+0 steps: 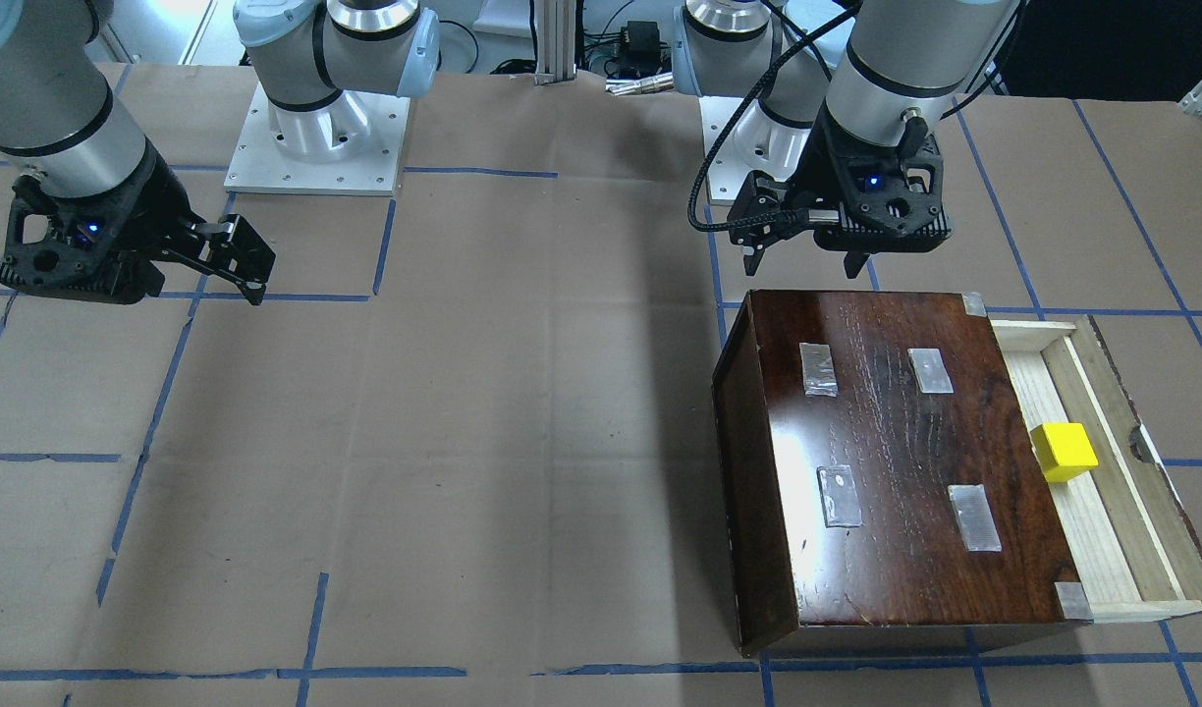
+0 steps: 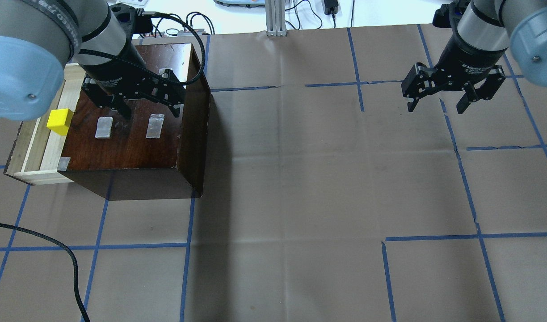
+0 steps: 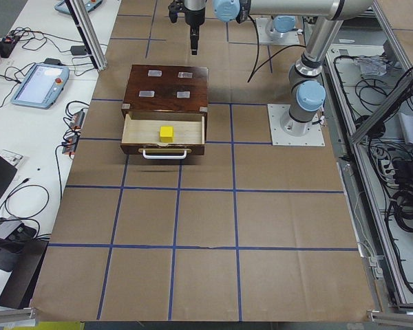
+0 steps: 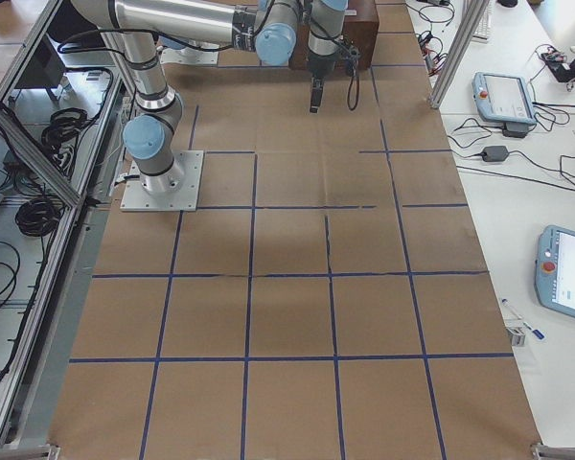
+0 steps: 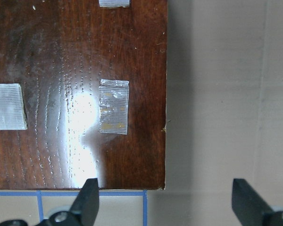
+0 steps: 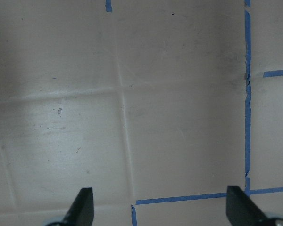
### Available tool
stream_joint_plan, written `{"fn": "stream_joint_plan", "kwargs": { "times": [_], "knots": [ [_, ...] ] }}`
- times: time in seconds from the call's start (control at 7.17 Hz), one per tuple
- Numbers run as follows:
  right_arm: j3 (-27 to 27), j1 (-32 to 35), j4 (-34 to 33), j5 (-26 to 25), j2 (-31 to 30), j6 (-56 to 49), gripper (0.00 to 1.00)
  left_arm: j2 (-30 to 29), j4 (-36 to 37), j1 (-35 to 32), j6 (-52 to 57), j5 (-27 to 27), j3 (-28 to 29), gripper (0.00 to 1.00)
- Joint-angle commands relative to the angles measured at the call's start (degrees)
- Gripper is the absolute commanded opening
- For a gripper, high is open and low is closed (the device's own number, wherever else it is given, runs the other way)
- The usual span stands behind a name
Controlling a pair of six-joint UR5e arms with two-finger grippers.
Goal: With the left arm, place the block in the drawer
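Observation:
The yellow block (image 1: 1064,451) rests inside the pulled-out pale wood drawer (image 1: 1102,530) of the dark brown cabinet (image 1: 886,462). It also shows in the overhead view (image 2: 60,121) and the exterior left view (image 3: 166,133). My left gripper (image 1: 805,263) is open and empty. It hovers above the cabinet's edge nearest the robot base, well away from the block. In the left wrist view the left gripper (image 5: 164,197) has its fingers spread over a corner of the cabinet top. My right gripper (image 2: 435,107) is open and empty above the bare table, far from the cabinet.
Grey tape patches (image 1: 818,369) sit on the cabinet top. Brown paper with blue tape lines (image 1: 316,673) covers the table. A black cable (image 2: 54,250) hangs from the left arm. The arm bases (image 1: 316,147) stand at the robot's edge.

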Motion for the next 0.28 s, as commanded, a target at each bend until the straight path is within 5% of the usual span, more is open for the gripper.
{"fn": "stream_joint_plan", "kwargs": {
  "times": [0.0,0.14],
  "knots": [
    [0.0,0.0,0.0,0.0,0.0,0.0,1.00,-0.1,0.1,0.0,0.0,0.2,0.0,0.98],
    [-0.1,0.0,0.0,0.0,0.0,0.0,1.00,-0.1,0.1,0.0,0.0,0.2,0.0,0.98]
  ]
}}
